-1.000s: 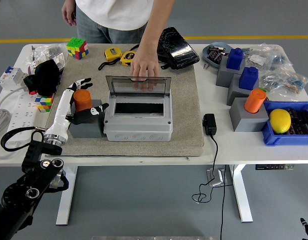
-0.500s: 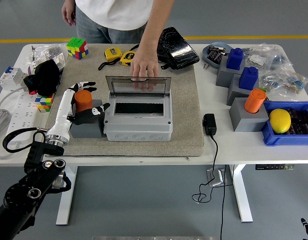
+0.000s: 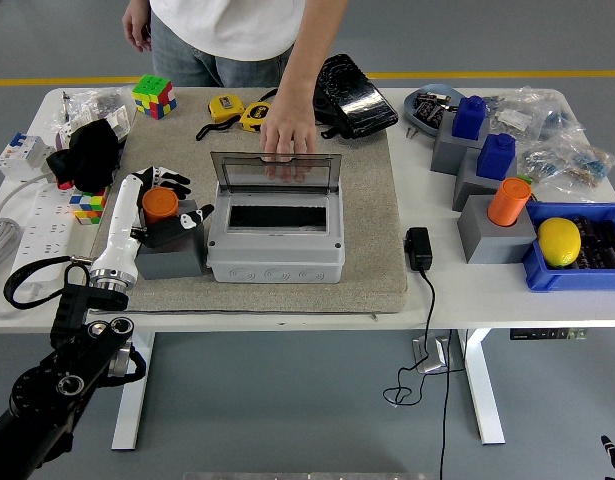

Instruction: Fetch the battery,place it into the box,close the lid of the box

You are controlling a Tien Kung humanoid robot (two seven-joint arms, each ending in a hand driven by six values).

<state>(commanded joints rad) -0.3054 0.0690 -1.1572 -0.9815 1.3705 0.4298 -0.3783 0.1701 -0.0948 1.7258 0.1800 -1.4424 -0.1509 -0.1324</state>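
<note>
An orange cylinder battery (image 3: 159,204) stands in a grey holder block (image 3: 171,256) on the beige mat, just left of the grey box (image 3: 276,255). My left hand (image 3: 173,203) wraps the battery, fingers behind it and thumb in front. The box's clear lid (image 3: 277,172) is up, showing the dark slot (image 3: 278,216). A person's hand (image 3: 287,128) rests on the lid's top edge. Only a black tip of my right arm (image 3: 612,455) shows at the lower right corner.
Another orange battery (image 3: 509,200) and two blue ones (image 3: 469,117) sit in grey holders at the right, beside a blue bin (image 3: 577,272) with a yellow lemon. A black adapter (image 3: 419,248) lies right of the mat. Cubes, tape measures and a power strip lie at the left and back.
My left hand has closed in around the orange battery and shifted slightly left with it. The person's hand stays on the lid.
</note>
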